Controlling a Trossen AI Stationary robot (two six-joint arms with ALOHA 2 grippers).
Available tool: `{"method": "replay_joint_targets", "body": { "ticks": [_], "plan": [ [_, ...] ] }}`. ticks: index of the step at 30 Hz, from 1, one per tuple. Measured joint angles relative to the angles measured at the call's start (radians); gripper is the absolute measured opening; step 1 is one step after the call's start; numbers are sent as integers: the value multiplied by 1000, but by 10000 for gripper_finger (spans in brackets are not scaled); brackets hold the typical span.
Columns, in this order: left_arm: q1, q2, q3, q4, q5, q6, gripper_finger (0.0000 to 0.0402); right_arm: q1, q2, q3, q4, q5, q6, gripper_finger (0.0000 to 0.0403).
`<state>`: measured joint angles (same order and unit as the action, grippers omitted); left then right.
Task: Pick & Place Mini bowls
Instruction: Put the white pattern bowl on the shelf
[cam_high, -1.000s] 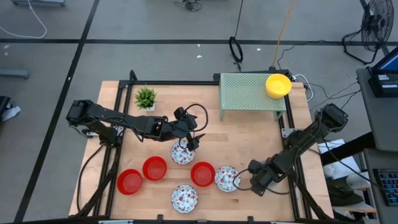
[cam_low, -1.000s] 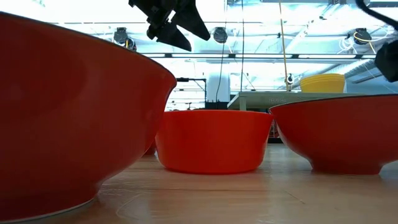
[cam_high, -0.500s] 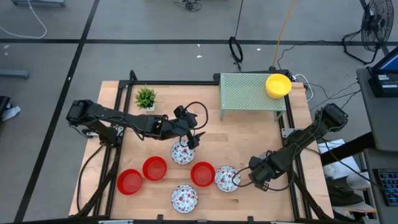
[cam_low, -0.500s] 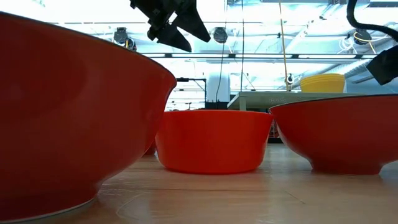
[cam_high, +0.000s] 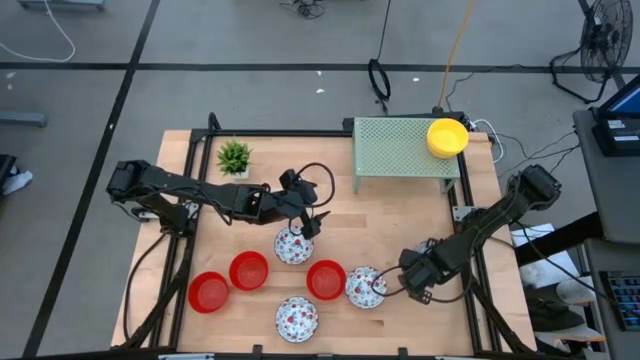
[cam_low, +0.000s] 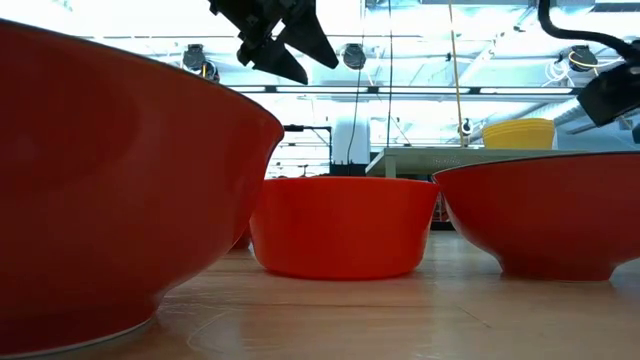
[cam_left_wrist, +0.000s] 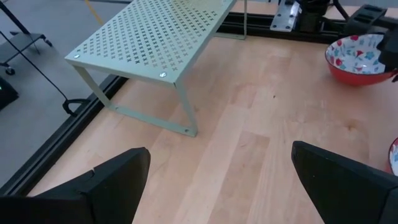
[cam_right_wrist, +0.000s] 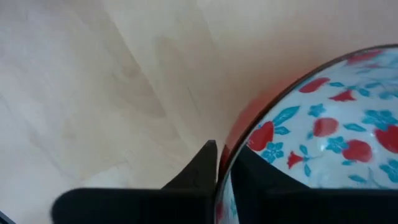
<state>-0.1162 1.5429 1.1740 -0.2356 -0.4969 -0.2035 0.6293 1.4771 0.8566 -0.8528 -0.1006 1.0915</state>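
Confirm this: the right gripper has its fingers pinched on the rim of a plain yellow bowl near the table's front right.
Not yellow. The right gripper pinches the rim of a floral bowl, white inside with red and blue speckles, as the right wrist view shows. The yellow bowl sits on the green rack.

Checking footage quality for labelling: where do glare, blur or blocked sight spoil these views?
Low view: a huge, soft-edged red bowl fills the picture's left, and bright ceiling lights wash out the room behind. Right wrist view: the right gripper pinches the rim of the floral-speckled white bowl, so close everything looks soft. High view: evenly lit, no glare.
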Motion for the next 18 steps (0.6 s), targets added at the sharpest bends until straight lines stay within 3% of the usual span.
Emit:
{"method": "replay_joint_targets", "body": {
  "ticks": [7,18],
  "plan": [
    [0,0,0,1,0,49,395,-15,4,28,-109,52,58,2],
    [0,0,0,1,0,51,395,-55,4,311,-247,318,-193,1]
  ]
}}
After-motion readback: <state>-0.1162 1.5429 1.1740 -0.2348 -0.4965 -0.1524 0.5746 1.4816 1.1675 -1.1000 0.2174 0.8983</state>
